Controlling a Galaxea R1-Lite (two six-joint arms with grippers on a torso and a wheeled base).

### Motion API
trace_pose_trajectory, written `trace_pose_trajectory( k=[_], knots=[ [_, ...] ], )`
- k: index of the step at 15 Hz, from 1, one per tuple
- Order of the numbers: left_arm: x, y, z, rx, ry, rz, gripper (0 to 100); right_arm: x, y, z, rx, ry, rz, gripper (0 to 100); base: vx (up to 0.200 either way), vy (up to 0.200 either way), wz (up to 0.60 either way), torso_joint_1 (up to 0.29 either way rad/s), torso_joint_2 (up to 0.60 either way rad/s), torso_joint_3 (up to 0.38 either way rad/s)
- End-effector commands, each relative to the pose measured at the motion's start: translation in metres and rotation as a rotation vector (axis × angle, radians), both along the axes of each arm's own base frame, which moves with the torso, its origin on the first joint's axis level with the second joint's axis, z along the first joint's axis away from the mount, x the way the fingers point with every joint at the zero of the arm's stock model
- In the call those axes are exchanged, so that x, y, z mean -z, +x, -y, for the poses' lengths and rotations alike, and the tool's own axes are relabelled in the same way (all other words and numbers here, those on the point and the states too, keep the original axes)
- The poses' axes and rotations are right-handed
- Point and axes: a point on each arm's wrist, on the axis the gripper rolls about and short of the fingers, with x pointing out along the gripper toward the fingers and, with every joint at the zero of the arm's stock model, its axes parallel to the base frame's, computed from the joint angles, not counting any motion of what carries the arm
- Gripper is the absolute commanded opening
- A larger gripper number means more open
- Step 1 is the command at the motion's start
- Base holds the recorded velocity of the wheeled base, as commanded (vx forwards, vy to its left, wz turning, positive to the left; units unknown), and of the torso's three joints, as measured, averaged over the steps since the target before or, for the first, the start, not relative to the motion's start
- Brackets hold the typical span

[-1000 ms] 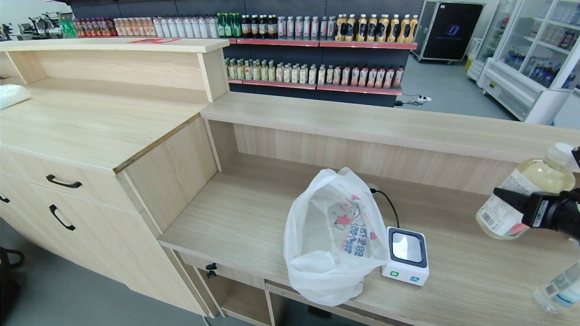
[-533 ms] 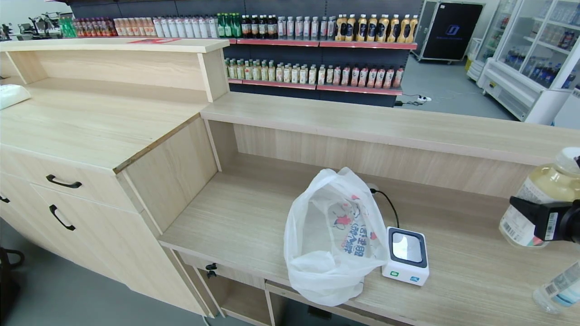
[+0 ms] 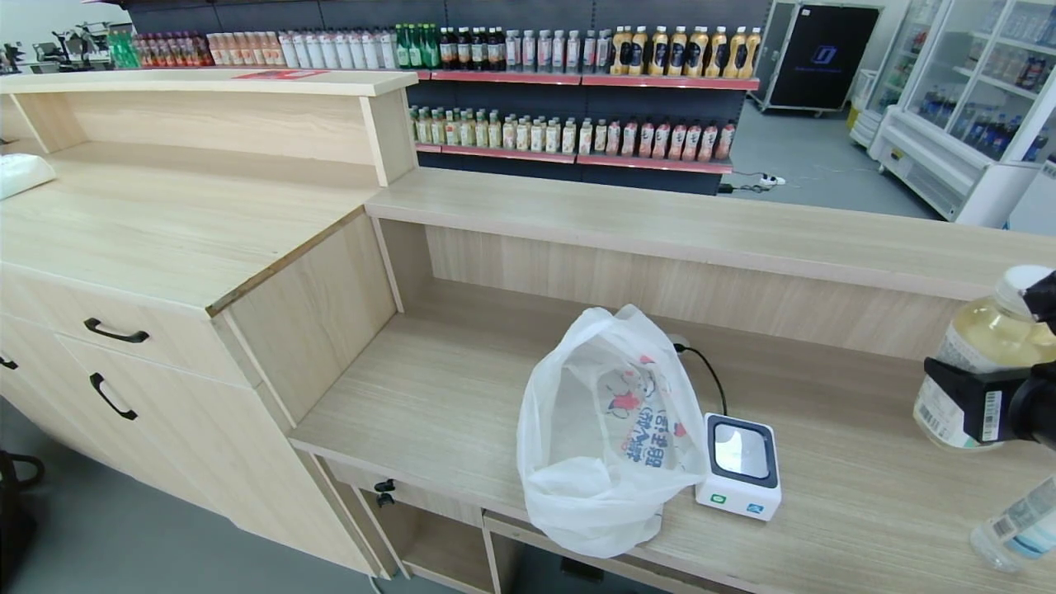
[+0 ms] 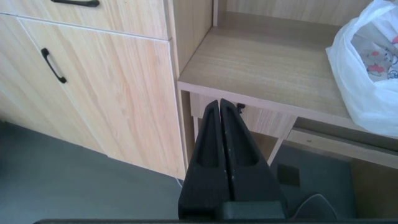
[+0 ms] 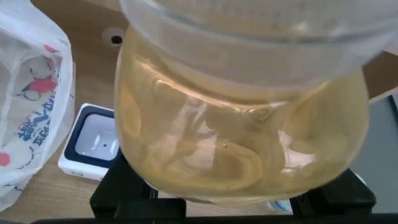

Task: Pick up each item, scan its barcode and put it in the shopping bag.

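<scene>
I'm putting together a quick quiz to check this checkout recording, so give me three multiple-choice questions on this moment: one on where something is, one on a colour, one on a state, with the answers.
1. Where is the scanner relative to the shopping bag?
A. Inside it.
B. On the counter beside it, on the robot's right.
C. On top of it.

2. What colour is the liquid in the bottle held by the right gripper?
A. Dark brown.
B. Green.
C. Pale yellow.

3. How is the left gripper?
A. Shut, empty.
B. Wide open.
C. Shut on a bottle.

Answers: 1 B, the scanner stands against the bag's right side. 2 C, yellowish liquid fills it. 3 A, it is closed with nothing in it.
</scene>
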Motion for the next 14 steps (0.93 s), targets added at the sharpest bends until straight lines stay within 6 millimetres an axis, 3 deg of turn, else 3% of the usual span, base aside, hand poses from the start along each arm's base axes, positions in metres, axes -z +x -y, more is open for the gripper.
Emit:
trace_pose_trajectory(
  k=[1,3,5,14],
  knots=[
    [0.000,0.000,0.000,-0.002,0.000,0.000,0,-0.001,0.002,-0.010,-0.034,-0.022,0.000,0,0.000,0.000,0.60,0.002,0.00,0.002],
    [0.000,0.000,0.000,-0.002,0.000,0.000,0,0.004,0.007,-0.012,-0.047,-0.037,-0.036,0,0.000,0.000,0.60,-0.002,0.00,0.002],
    [0.000,0.000,0.000,-0.002,0.000,0.000,0,0.006,0.029,-0.015,-0.077,-0.027,-0.030,0,0.000,0.000,0.60,0.000,0.00,0.002],
    [0.000,0.000,0.000,-0.002,0.000,0.000,0,0.070,0.085,0.004,-0.307,0.135,-0.189,0,0.000,0.000,0.00,0.000,0.00,0.000]
  ],
)
